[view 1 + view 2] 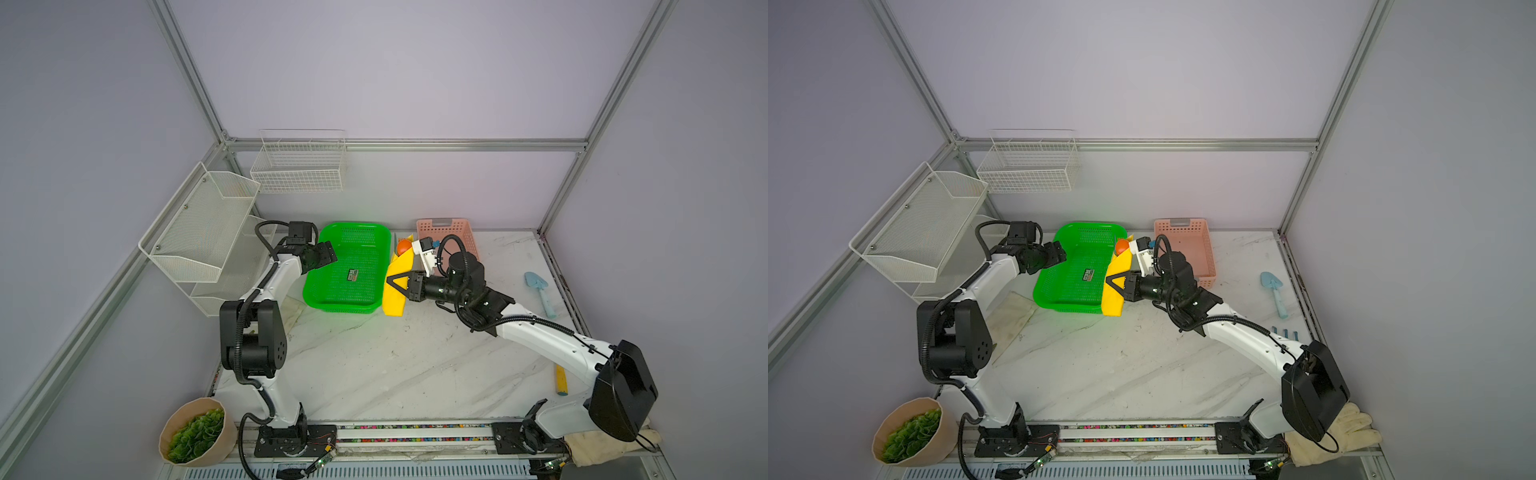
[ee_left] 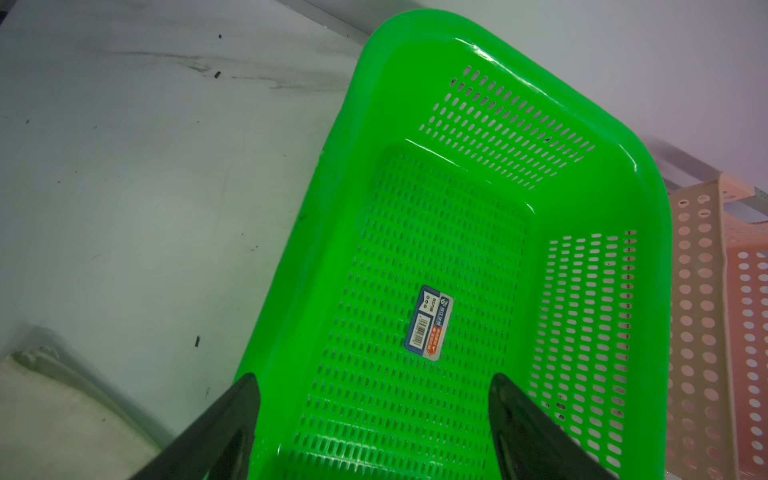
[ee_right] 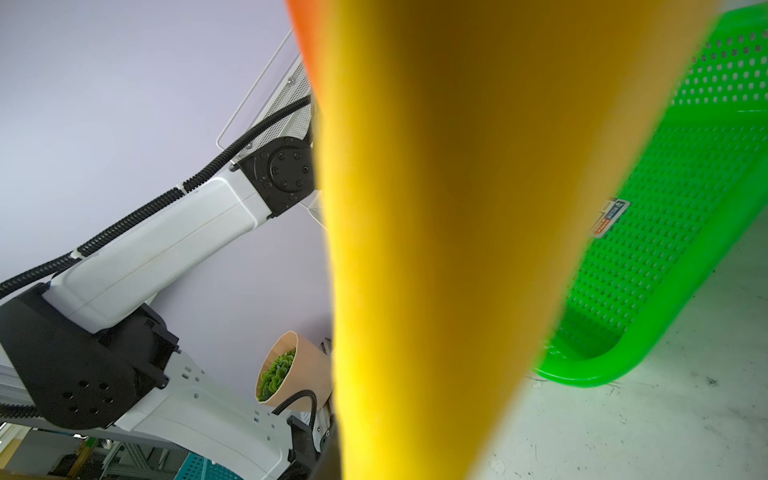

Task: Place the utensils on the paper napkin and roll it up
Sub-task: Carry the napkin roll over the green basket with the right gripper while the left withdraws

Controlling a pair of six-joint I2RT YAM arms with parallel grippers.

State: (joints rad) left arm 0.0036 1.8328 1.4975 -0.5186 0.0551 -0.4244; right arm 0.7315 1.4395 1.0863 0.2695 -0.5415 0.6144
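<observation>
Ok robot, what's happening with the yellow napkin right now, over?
Left end effector open, over green basket. Right end effector shut on paper napkin, partly rolled. Orange utensil poking out far end. Basket tight alongside.

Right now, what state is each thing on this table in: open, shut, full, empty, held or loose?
paper napkin: folded into a long strip, pinched mid-length.
orange spoon: bowl sticking out at the napkin's far end.
green basket: upright, empty but for a sticker.
pink basket: upright, nothing seen inside.
toy shovel: lying flat, untouched.
right gripper: jaws shut on the paper napkin.
left gripper: jaws wide apart, holding nothing.
</observation>
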